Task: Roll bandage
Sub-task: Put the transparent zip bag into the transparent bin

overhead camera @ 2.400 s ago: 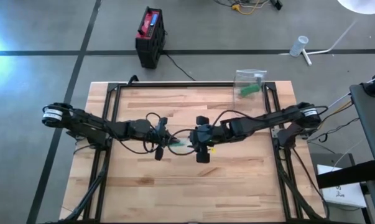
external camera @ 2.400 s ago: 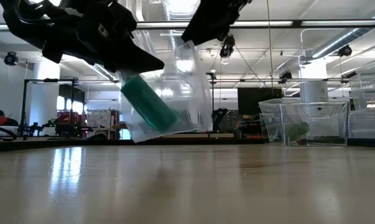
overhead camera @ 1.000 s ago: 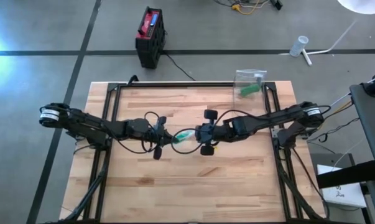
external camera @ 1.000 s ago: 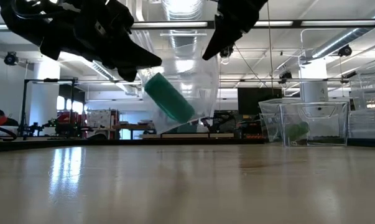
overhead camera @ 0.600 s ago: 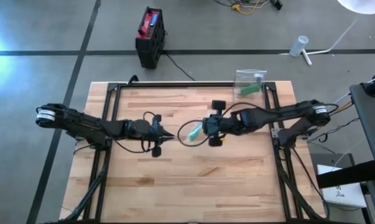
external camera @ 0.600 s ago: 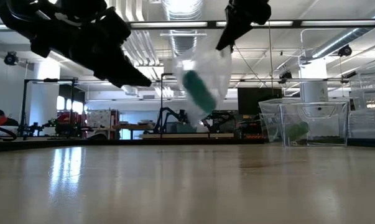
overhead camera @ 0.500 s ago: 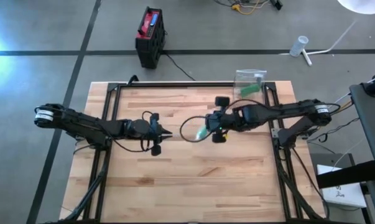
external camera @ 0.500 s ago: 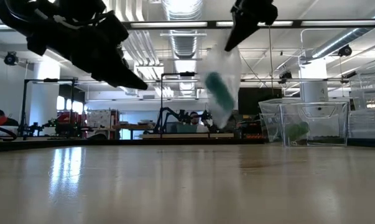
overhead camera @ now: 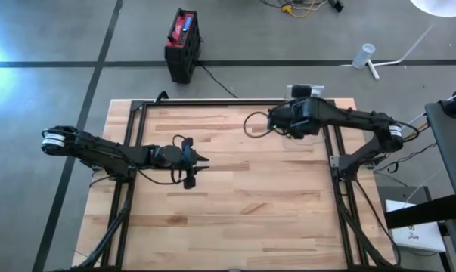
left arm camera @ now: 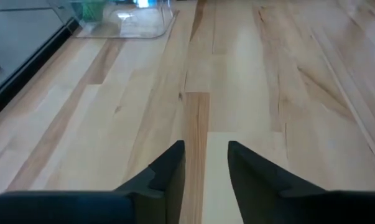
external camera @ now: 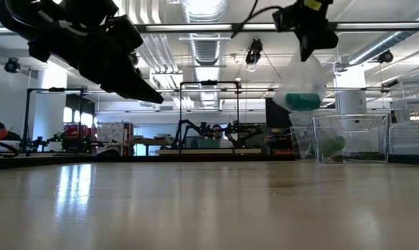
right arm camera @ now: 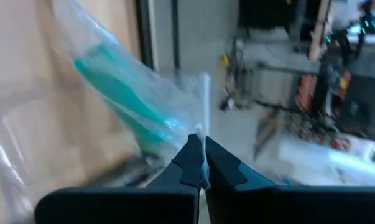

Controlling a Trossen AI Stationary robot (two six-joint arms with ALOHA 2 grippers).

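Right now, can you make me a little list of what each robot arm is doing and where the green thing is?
right pincer: shut on the edge of a clear bag, held up in the air
clear bag: hangs from the right pincer, above the clear box
green roll: inside the hanging bag
clear box: at the table's far right corner, something green inside
left pincer: fingers apart, holding nothing, over the middle of the table

Overhead and table-level views, both over the table (overhead camera: 235,204)
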